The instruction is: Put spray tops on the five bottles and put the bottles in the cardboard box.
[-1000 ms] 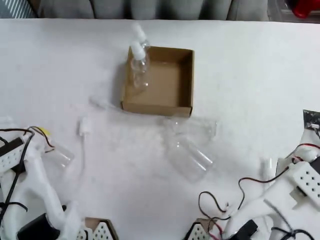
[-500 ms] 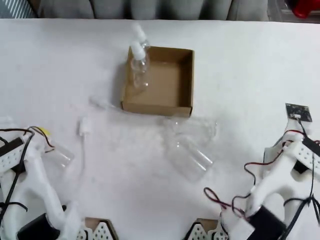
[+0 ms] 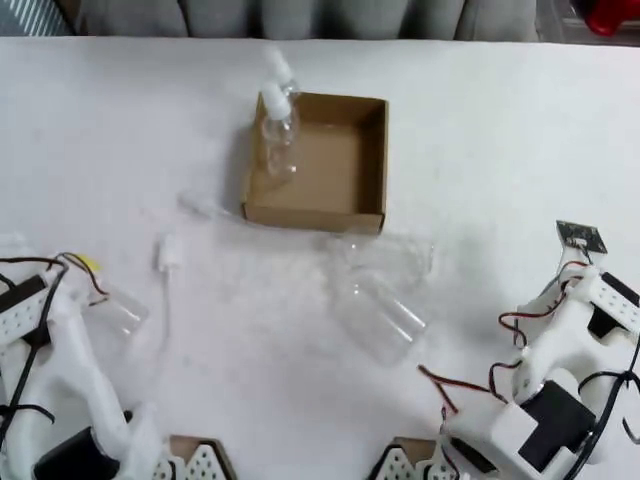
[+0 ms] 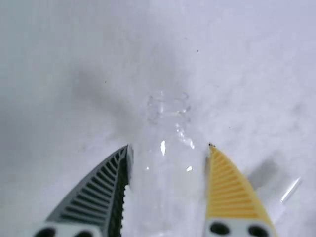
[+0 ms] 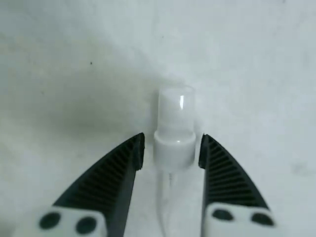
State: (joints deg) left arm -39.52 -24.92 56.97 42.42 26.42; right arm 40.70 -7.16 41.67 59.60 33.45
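Note:
My left gripper (image 4: 168, 148) is shut on a clear bottle (image 4: 168, 163) with an open neck and no top; that bottle (image 3: 125, 312) sticks out from the arm at the near left. My right gripper (image 5: 171, 148) stands open low over the table at the near right. Its jaws flank the collar of a white spray top (image 5: 174, 133) with a thin gap on one side. The cardboard box (image 3: 375, 160) sits mid-table, with capped bottles (image 3: 278, 125) leaning at its left wall. Two clear bottles (image 3: 385, 255) (image 3: 380, 318) lie in front of it.
A loose spray top with its tube (image 3: 167, 252) lies left of the box, and another thin tube (image 3: 205, 208) lies by the box's near left corner. Wires and arm bases crowd the near edge (image 3: 200, 460). A grey sofa edge (image 3: 300, 15) runs along the far side.
The right arm has swung up from the near edge and turned over the spot where the spray top lay. The left arm and its bottle have stayed still.

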